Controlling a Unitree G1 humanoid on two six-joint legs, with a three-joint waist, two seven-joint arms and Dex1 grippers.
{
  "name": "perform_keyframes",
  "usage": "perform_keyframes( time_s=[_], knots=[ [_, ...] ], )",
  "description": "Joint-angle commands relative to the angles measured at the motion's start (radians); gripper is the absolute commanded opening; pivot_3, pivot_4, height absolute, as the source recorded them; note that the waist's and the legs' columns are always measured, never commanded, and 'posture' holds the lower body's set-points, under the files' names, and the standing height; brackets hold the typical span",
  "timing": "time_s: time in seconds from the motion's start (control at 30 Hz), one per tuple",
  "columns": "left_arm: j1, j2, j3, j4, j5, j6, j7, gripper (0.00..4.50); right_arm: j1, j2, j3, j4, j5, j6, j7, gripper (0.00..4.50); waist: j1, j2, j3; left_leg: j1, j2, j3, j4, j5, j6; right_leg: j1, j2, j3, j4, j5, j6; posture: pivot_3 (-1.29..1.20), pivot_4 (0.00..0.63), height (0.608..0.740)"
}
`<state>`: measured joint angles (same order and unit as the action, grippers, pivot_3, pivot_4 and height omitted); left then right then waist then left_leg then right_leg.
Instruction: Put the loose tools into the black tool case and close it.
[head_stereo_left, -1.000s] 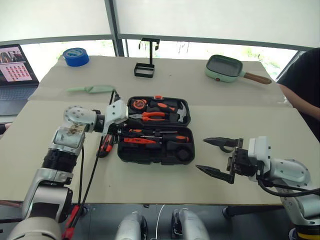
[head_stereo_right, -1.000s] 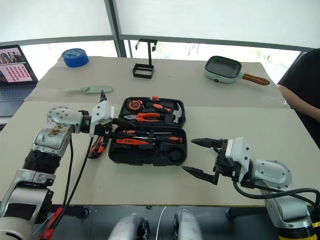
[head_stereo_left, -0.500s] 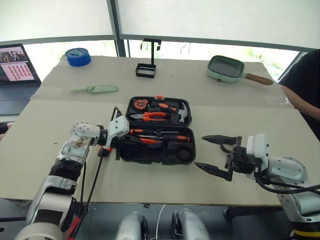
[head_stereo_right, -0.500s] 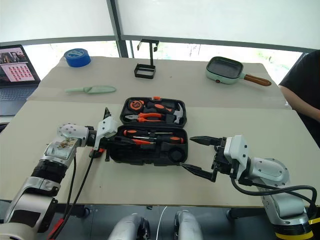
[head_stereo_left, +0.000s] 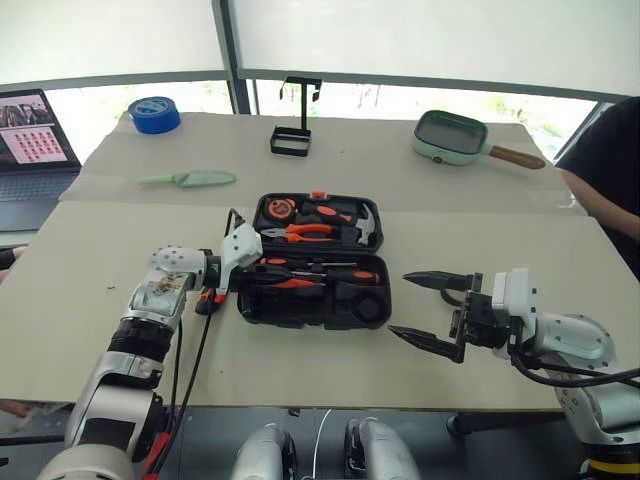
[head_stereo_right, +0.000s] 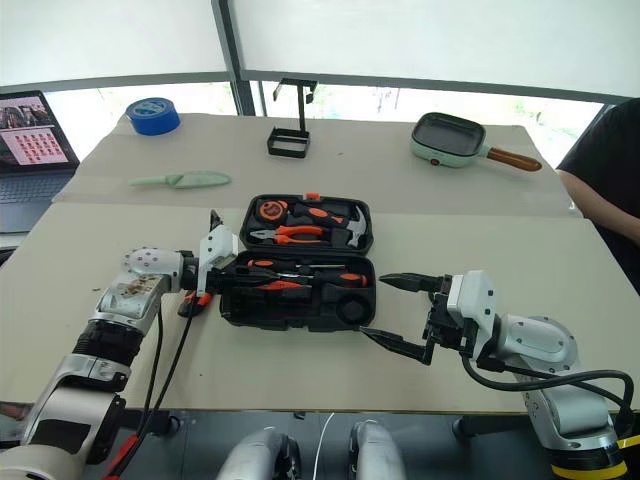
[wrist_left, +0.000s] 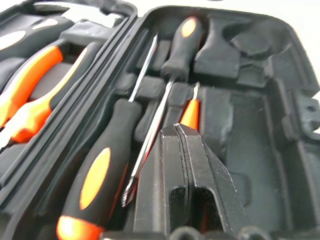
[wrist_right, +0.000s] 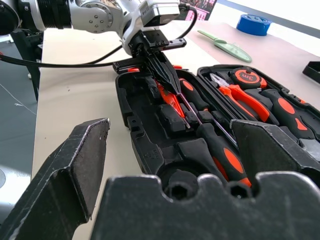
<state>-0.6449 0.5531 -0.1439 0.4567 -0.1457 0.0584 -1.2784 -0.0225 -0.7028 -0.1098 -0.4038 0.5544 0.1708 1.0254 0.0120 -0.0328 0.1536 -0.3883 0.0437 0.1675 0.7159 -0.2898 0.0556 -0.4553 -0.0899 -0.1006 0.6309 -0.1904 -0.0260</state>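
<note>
Case (head_stereo_left: 312, 262) sits open mid-table (head_stereo_left: 70, 260), black plastic with moulded slots, hammer and pliers in the far half, two black-and-orange screwdrivers (wrist_left: 107, 167) in the near one. Right gripper (head_stereo_left: 432, 313) hangs beside it, fingers spread wide. Left gripper (wrist_right: 162, 75) is pinched together over the slim orange screwdriver (wrist_left: 190, 112) in the near half.

left hand (wrist_left: 186, 131): closed | over slim orange screwdriver (wrist_left: 190, 112) | in tool case (wrist_left: 280, 100)

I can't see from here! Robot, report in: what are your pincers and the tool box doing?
Left pincer shut, tips down in the open tool box on the slim orange screwdriver. Right pincer open, empty, beside the box. One black-and-orange tool on the table left of the box.
</note>
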Motion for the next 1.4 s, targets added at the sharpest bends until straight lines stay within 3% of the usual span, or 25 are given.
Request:
perform_keyframes(
  time_s=[0.03,0.33,0.47,0.57,0.67,0.8,0.9,1.13,1.23,1.4],
  knots=[
    [0.005,0.0,-0.019,0.004,0.013,-0.012,-0.009,0.04,-0.015,-0.008,-0.012,-0.029,0.012,0.005,0.0,4.5,0.0,0.0,0.0,0.0,0.0,0.0,0.0,0.0,0.0,0.0,0.0,0.0,0.0,0.0,0.0,0.0,0.15,0.74],
    [-0.007,-0.022,-0.046,0.11,0.07,-0.086,0.053,0.04,-0.016,-0.008,-0.01,-0.035,0.009,0.016,-0.004,4.5,0.0,0.0,0.0,0.001,0.0,0.0,0.0,-0.001,0.001,0.001,-0.001,0.0,0.0,0.0,0.001,0.0,0.15,0.74],
    [0.048,-0.016,0.083,0.007,-0.083,-0.089,0.044,0.04,-0.011,-0.012,-0.029,-0.028,0.011,0.002,0.004,4.5,-0.004,0.0,0.0,0.002,0.0,0.0,0.0,-0.001,0.002,0.001,-0.001,0.001,0.0,0.0,0.001,0.0,0.15,0.74],
    [0.11,0.002,0.205,-0.126,-0.22,-0.093,0.035,0.73,-0.029,0.03,-0.053,0.002,0.011,-0.051,-0.018,4.5,-0.012,-0.001,0.0,0.0,0.001,0.0,-0.001,0.0,0.0,-0.001,-0.001,0.002,0.0,0.001,-0.001,0.0,0.15,0.74],
    [0.208,0.04,0.292,-0.246,-0.269,-0.051,0.092,1.77,-0.025,0.049,-0.061,0.032,-0.009,-0.077,-0.027,4.5,-0.011,-0.001,0.0,0.0,0.002,0.0,-0.001,0.001,-0.002,-0.001,0.0,0.003,0.0,0.001,-0.002,0.0,0.15,0.74],
    [0.513,0.116,0.505,-0.387,-0.307,0.011,0.194,3.15,0.009,0.07,-0.066,0.111,-0.033,-0.217,0.06,4.5,-0.025,0.0,0.0,0.003,0.002,0.0,-0.003,0.001,-0.002,0.0,-0.001,0.004,-0.001,-0.001,0.001,0.0,0.15,0.74],
    [0.699,0.137,0.691,-0.319,-0.271,-0.072,0.303,4.38,0.021,0.053,-0.085,0.151,0.038,-0.155,0.098,4.5,-0.029,0.0,0.0,0.004,0.002,0.001,-0.005,0.001,-0.003,-0.001,-0.002,0.005,-0.001,-0.001,0.001,0.0,0.15,0.74],
    [0.883,0.172,0.874,-0.24,-0.311,-0.024,0.379,4.46,0.023,0.078,-0.081,0.266,-0.012,-0.311,0.181,4.5,0.004,0.0,0.001,0.008,0.004,-0.001,-0.005,-0.009,-0.003,-0.001,-0.01,0.003,-0.003,-0.005,-0.006,0.0,0.15,0.74],
    [0.941,0.172,0.855,-0.38,-0.403,0.138,0.358,4.46,0.006,0.096,-0.06,0.289,-0.027,-0.35,0.193,4.5,0.011,0.0,0.001,0.007,0.003,-0.001,-0.005,-0.01,-0.002,-0.001,-0.012,0.002,-0.003,-0.005,-0.005,0.0,0.15,0.74],
    [0.88,0.18,0.751,-0.629,-0.475,0.403,0.499,4.46,-0.051,0.132,-0.021,0.246,-0.02,-0.332,0.169,4.5,0.012,0.001,0.001,0.004,0.002,-0.001,-0.005,-0.005,-0.011,0.0,-0.013,0.002,-0.001,-0.002,-0.003,0.0,0.15,0.74]
  ],
)
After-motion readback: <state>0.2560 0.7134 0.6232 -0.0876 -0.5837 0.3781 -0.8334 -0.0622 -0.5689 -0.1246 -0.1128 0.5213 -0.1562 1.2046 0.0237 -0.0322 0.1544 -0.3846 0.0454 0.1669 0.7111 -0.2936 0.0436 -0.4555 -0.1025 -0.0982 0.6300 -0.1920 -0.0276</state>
